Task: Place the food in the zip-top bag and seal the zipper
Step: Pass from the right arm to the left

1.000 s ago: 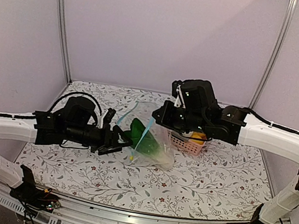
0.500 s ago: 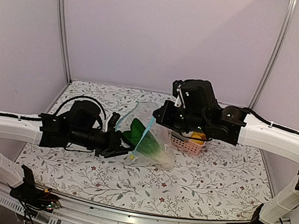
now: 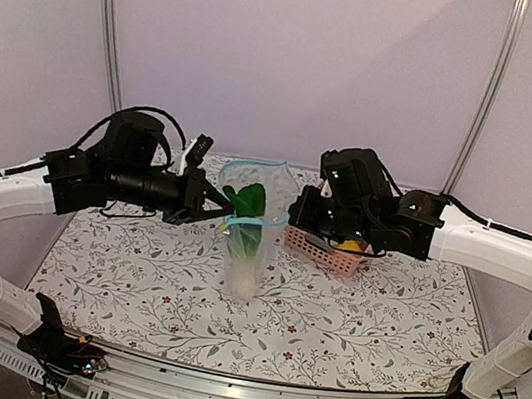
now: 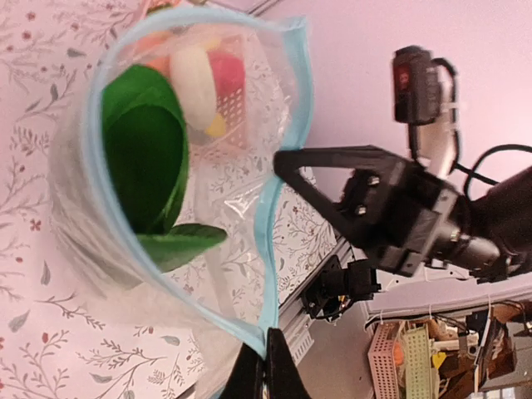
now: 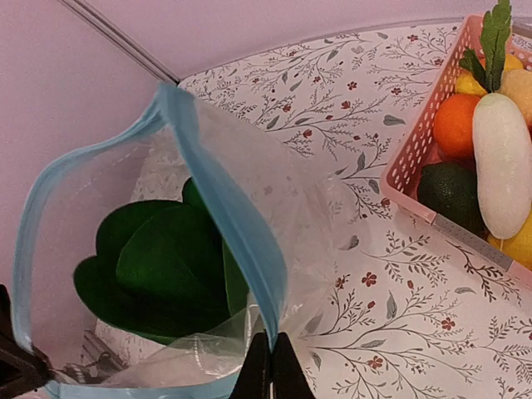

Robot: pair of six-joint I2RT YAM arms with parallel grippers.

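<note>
The clear zip-top bag [image 3: 247,257] hangs upright above the table between both grippers, its mouth open. Its light-blue zipper [image 3: 258,222] forms a loop. The bok choy stands inside, green leaves [image 3: 246,199] up and white stem [image 3: 245,275] down. My left gripper [image 3: 227,216] is shut on the zipper's left end [image 4: 268,332]. My right gripper [image 3: 291,220] is shut on the right end [image 5: 278,320]. In the right wrist view the leaves [image 5: 158,266] fill the bag. Other food lies in the basket: an orange fruit [image 5: 455,125] and a white vegetable [image 5: 503,162].
The pink slatted basket [image 3: 323,256] stands right of the bag, under my right arm, with a dark green piece [image 5: 453,193] and yellow pieces in it. The floral tablecloth [image 3: 357,325] covers the table. Metal posts stand at the back corners.
The left gripper has shut on the zipper's left end. The left arm has risen, and the bag, which lay on the table, now hangs upright with the bok choy inside.
</note>
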